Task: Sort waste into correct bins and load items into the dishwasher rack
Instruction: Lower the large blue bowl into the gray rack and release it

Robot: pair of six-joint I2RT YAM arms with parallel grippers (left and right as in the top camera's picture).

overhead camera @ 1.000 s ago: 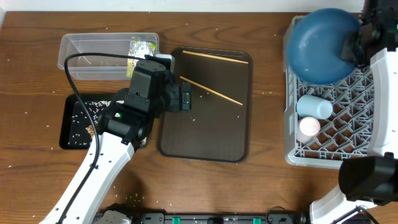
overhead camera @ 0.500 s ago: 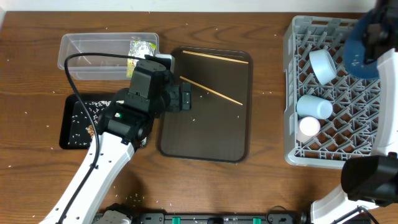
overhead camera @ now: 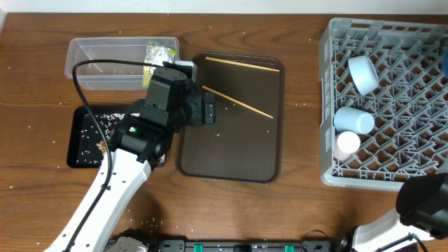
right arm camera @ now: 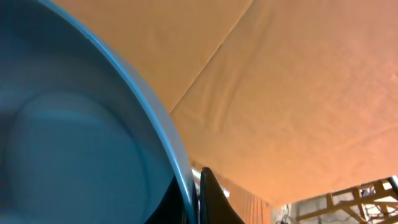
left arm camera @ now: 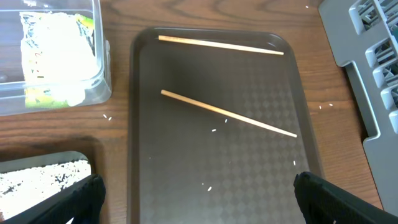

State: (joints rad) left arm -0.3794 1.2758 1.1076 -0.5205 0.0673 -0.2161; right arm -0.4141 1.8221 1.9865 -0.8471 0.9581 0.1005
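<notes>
The left gripper (left arm camera: 199, 198) hangs spread wide and empty over the brown tray (left arm camera: 249, 180), where two chopsticks (left arm camera: 229, 118) lie mid-frame. The right gripper (right arm camera: 195, 200) clamps the rim of the large blue bowl (right arm camera: 74, 155)

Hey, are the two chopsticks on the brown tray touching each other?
Apart. The left wrist view shows the upper chopstick along one tray edge and the diagonal chopstick lying mid-tray, with bare brown tray between them.

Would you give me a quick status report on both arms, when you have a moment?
Left gripper open over brown tray. Right gripper shut on large blue bowl, at its rim. Two chopsticks loose on tray, nothing blocking them.
</notes>
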